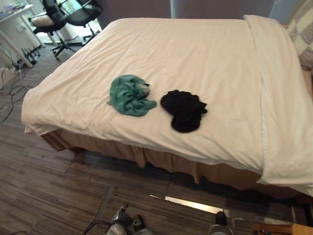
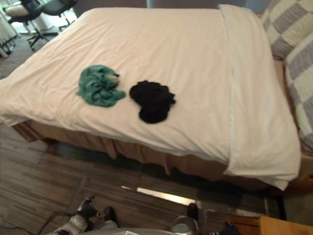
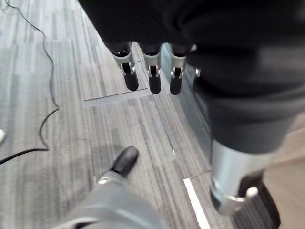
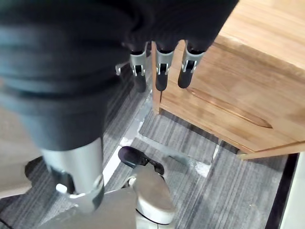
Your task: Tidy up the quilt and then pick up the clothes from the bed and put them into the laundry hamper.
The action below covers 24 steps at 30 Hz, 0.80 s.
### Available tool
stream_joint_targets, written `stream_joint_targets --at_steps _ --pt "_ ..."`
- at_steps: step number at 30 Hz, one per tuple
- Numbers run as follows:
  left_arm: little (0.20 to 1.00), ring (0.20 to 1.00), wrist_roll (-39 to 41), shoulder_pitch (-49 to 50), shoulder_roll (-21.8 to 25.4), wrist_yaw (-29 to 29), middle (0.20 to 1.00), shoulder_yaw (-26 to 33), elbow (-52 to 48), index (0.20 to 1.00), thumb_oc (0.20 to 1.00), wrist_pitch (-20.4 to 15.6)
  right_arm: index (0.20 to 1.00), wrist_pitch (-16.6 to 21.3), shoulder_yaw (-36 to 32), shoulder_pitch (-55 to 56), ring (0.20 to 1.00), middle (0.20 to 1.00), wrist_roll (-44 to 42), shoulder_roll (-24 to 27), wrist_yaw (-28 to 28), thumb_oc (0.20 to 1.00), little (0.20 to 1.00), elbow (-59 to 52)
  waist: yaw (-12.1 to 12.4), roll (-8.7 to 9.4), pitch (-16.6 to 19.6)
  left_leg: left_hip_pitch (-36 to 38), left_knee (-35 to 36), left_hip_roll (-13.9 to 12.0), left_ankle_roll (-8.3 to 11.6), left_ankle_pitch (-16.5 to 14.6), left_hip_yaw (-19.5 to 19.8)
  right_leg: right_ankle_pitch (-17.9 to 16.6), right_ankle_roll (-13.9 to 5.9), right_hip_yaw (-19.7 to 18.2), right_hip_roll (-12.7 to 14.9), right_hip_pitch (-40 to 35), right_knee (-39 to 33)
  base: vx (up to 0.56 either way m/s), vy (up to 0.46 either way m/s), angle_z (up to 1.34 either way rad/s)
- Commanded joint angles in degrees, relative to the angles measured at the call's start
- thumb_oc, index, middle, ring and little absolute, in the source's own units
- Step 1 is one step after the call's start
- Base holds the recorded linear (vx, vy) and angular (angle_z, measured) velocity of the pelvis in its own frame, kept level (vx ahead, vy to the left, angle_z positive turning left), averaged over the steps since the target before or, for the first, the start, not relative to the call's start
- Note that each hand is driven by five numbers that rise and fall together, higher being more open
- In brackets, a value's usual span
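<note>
Both hands, left hand point(image 3: 151, 71) and right hand point(image 4: 162, 67), hang with fingers relaxed, grasping nothing. Crumpled black garment point(image 1: 184, 110) lies on the smooth cream quilt point(image 1: 195, 58), crumpled green garment point(image 1: 129, 95) at its nine o'clock.

place: a bedroom
bed: big bed point(image 1: 146, 156) w/ pale quilt point(image 1: 195, 58)
pillows: checked pillows point(image 2: 293, 44) at right edge
chairs: black office chairs point(image 1: 68, 19) by far left corner
floor: grey striped carpet point(image 1: 44, 186)
</note>
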State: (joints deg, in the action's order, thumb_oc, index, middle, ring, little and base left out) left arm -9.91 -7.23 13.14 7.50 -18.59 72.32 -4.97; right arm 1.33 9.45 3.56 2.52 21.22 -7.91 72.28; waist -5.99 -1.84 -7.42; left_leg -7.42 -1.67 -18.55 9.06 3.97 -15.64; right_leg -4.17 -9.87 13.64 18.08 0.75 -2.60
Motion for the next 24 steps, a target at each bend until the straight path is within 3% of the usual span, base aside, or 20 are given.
stream_joint_targets --at_steps 1,2,4,5,6,8,9,10,12,15,16,17,18,19,20,22,23,24 --pt "1.0 1.0 -2.6 -3.8 3.5 0.2 1.0 -0.6 -0.6 1.0 1.0 -0.4 1.0 -0.3 1.7 -3.0 1.0 1.0 3.3 -3.8 1.9 1.0 1.0 -1.5 0.5 3.36 -1.7 3.1 6.7 1.9 1.95 2.9 -1.3 -4.4 -5.13 -4.6 5.1 -1.0 3.1 0.19 0.503 0.06" --pt "1.0 1.0 -2.9 -4.1 3.8 0.1 1.0 -0.6 -0.2 1.0 1.0 -0.2 1.0 -0.4 2.0 -3.6 1.0 1.0 3.4 -4.1 1.9 1.0 1.0 -1.8 1.0 4.57 -2.5 4.5 6.7 3.3 0.42 2.0 -2.7 -7.8 -5.08 -4.5 6.9 0.5 6.1 0.15 0.472 -0.1" --pt "1.0 1.0 -3.1 -4.4 4.7 -0.1 1.0 -0.5 -0.6 1.0 1.0 -0.1 1.0 -0.2 3.3 -4.6 1.0 1.0 3.7 -4.7 2.1 1.0 1.0 -2.9 2.1 5.53 -3.8 6.7 6.7 4.4 -0.92 0.7 -6.0 -8.9 -3.55 3.7 9.4 1.8 10.6 0.13 0.483 -0.78" --pt "1.0 1.0 -3.6 -4.5 5.3 -0.5 1.0 -1.2 -1.2 1.0 1.0 0.2 1.0 0.4 4.4 -4.8 1.0 1.0 3.3 -5.1 2.1 1.0 1.0 -3.9 1.5 6.08 -4.7 7.2 6.7 5.3 -1.9 0.4 -6.8 -5.8 -2.34 4.9 5.3 4.5 15.0 0.1 0.368 -1.01" --pt "1.0 1.0 -3.6 -4.5 5.3 -0.5 1.0 -1.2 -1.2 1.0 1.0 0.2 1.0 0.4 4.4 -4.8 1.0 1.0 3.3 -5.1 2.1 1.0 1.0 -3.9 1.6 6.08 -4.6 7.1 6.7 5.3 -1.88 0.4 -6.8 -5.6 -2.3 4.8 5.3 4.6 15.2 0.1 0.334 -0.59" --pt "1.0 1.0 -5.0 -4.6 6.1 -1.0 1.0 -1.7 -1.1 1.0 1.0 0.7 1.0 0.6 5.1 -5.1 1.0 1.0 2.5 -5.7 1.8 1.0 1.0 -4.3 0.0 6.1 -5.8 6.9 6.7 6.0 -2.37 0.3 -6.9 0.1 -0.81 1.4 -4.3 7.7 14.8 0.1 0.247 0.02" --pt "1.0 1.0 -5.6 -4.5 6.5 -1.2 1.0 -1.7 -0.7 1.0 1.0 1.0 1.0 0.8 5.7 -5.3 1.0 1.0 2.2 -6.0 1.7 1.0 1.0 -4.1 -0.5 6.23 -6.1 7.1 6.7 6.9 -2.55 -0.2 -7.3 1.2 -0.72 0.4 -8.6 9.1 13.5 0.13 0.226 0.02" --pt "1.0 1.0 -5.8 -4.5 6.5 -1.3 1.0 -1.5 -0.1 1.0 1.0 1.1 1.0 0.9 6.0 -5.4 1.0 1.0 1.9 -6.3 1.8 1.0 1.0 -4.0 -0.6 6.37 -6.3 7.4 6.7 8.1 -2.71 -0.8 -7.7 1.4 -0.77 1.5 -10.4 9.1 11.8 0.22 0.186 0.05" --pt "1.0 1.0 -5.5 -4.0 6.3 -1.3 1.0 -0.9 0.8 1.0 1.0 1.1 1.0 1.1 6.2 -5.5 1.0 1.0 1.5 -6.7 1.8 1.0 1.0 -4.1 -0.3 6.24 -5.6 8.6 6.7 10.0 -2.78 -3.0 -8.2 1.7 -0.37 6.7 -11.2 8.0 8.3 0.22 0.133 0.17" --pt "1.0 1.0 -6.5 -3.6 5.5 -1.3 1.0 -0.7 1.4 1.0 1.0 0.5 1.0 1.2 6.0 -5.6 1.0 1.0 1.3 -6.3 1.7 1.0 1.0 -3.6 -1.9 4.64 -4.8 11.0 6.2 13.1 -3.49 -5.7 -8.2 2.1 0.63 4.1 -12.2 5.6 2.6 0.22 0.109 0.34" --pt "1.0 1.0 -6.0 -3.9 5.0 -0.9 1.0 -0.7 1.2 1.0 1.0 0.4 1.0 1.2 6.1 -6.6 1.0 1.0 1.4 -5.6 1.4 1.0 1.0 -3.2 -1.9 3.88 -5.5 8.6 -1.4 13.2 -2.99 -8.2 -8.2 1.9 1.03 3.8 -11.5 4.6 1.6 0.12 0.046 0.35" --pt "1.0 1.0 -5.7 -4.1 4.3 -0.7 1.0 -1.3 0.8 1.0 1.0 0.0 1.0 1.0 6.6 -7.4 1.0 1.0 2.2 -5.3 0.9 1.0 1.0 -2.6 -1.6 3.39 -6.5 5.1 -10.0 11.6 -1.64 -9.5 -8.8 2.3 2.18 3.8 -10.8 3.6 1.2 0.08 -0.017 0.24" --pt "1.0 1.0 -4.7 -4.7 3.8 -0.6 1.0 -1.6 -0.3 1.0 1.0 -0.5 1.0 0.8 7.3 -8.3 1.0 1.0 3.0 -4.6 0.7 1.0 1.0 -2.0 -0.9 2.96 -7.2 2.0 -18.4 9.0 0.13 -8.4 -9.0 3.0 2.91 4.8 -10.7 1.4 -0.6 0.1 -0.046 -0.01" --pt "1.0 1.0 -3.4 -5.7 3.5 0.0 1.0 -2.3 -2.1 1.0 1.0 -0.9 1.0 0.6 7.4 -9.9 1.0 1.0 3.2 -3.5 -0.2 1.0 1.0 -1.6 -0.1 3.05 -8.4 -1.6 -26.4 6.3 2.49 -5.1 -8.9 3.6 3.71 5.0 -10.4 -0.1 -1.5 0.09 -0.03 -0.04" --pt "1.0 1.0 -3.0 -6.2 3.2 0.2 1.0 -2.7 -3.3 1.0 1.0 -1.0 1.0 0.3 7.1 -10.6 1.0 1.0 3.6 -2.8 -0.7 1.0 1.0 -1.1 0.2 3.0 -8.9 -4.4 -30.1 4.1 2.72 -2.1 -8.8 3.7 4.35 5.4 -10.3 -1.0 -2.3 0.12 0.087 -0.09" --pt "1.0 1.0 -4.0 -6.2 3.1 0.8 1.0 -3.7 -3.7 1.0 1.0 -0.9 1.0 0.1 6.3 -12.3 1.0 1.0 2.0 -2.5 -1.4 1.0 1.0 -1.7 -0.1 2.11 -8.8 -3.7 -24.9 2.1 2.44 -1.1 -10.5 4.1 3.46 3.9 -9.8 -1.3 -2.4 0.22 0.303 -0.2" --pt "1.0 1.0 -3.6 -6.0 3.0 1.1 1.0 -3.2 -4.1 1.0 1.0 -0.7 1.0 0.3 5.7 -12.4 1.0 1.0 0.3 -2.7 -1.6 1.0 1.0 -2.7 -0.1 1.73 -8.3 -1.9 -18.2 2.7 1.57 -1.6 -11.0 3.9 2.74 2.6 -9.5 -0.9 -2.4 0.34 0.597 -0.7" --pt "1.0 1.0 -3.1 -6.0 2.6 1.8 1.0 -2.6 -4.1 1.0 1.0 -0.8 1.0 1.0 5.4 -13.0 1.0 1.0 -1.8 -3.0 -1.5 1.0 1.0 -4.8 -0.2 0.95 -7.9 1.3 -4.4 4.7 0.61 -0.3 -9.5 3.1 1.12 0.0 -8.6 0.1 -2.4 0.33 0.641 -1.15"
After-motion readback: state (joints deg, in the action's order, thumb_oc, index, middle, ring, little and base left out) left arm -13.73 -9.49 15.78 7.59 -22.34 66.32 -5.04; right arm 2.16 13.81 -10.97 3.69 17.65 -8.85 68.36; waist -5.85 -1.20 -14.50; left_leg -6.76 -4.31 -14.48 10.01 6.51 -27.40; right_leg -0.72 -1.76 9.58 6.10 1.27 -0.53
